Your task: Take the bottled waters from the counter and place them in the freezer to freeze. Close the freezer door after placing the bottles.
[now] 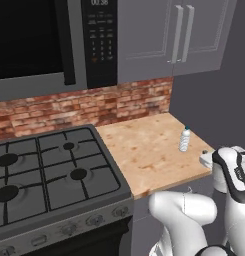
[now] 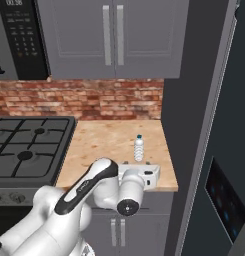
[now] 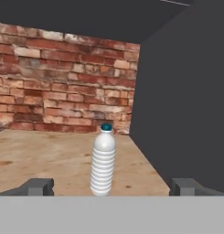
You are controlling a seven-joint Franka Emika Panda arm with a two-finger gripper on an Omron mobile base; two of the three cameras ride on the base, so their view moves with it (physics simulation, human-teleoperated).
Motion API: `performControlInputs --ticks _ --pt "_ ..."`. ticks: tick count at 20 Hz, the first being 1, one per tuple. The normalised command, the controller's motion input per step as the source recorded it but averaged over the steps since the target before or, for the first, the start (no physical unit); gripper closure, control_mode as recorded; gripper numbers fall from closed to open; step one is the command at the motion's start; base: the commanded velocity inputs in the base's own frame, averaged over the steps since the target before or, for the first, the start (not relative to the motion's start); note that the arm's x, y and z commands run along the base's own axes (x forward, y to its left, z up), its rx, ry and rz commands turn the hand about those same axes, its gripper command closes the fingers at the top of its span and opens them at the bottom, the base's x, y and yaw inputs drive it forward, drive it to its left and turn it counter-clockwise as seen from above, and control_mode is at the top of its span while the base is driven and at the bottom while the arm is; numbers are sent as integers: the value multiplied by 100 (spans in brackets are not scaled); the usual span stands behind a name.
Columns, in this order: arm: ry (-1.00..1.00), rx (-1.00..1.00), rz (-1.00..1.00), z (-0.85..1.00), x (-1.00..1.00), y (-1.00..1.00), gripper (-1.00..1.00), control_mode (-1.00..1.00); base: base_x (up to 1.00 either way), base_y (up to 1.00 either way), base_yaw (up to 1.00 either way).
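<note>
Clear-whitish bottle (image 3: pixel 103 163) with blue cap, upright on the tan wood-grain desk (image 1: pixel 139 145), near its right edge beside the dark freezer (image 2: pixel 194 100) side wall, brick backsplash (image 3: pixel 63 82) behind. Jaws spread wide and released, gripper (image 3: pixel 111 186) level at the desk's front edge, bottle centred ahead between the fingertips (image 3: pixel 38 186), apart from both. Black gas stove (image 1: pixel 44 170) left of the desk.
</note>
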Motion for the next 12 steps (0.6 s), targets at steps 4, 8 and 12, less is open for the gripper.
performControlInputs --ticks 4,8,12 --pt "11 0 5 -3 10 0 -100 -100 0 0 0" --pt "13 0 5 -8 5 0 -100 -100 0 0 0" --pt "5 0 4 -6 3 0 -100 -100 0 0 0"
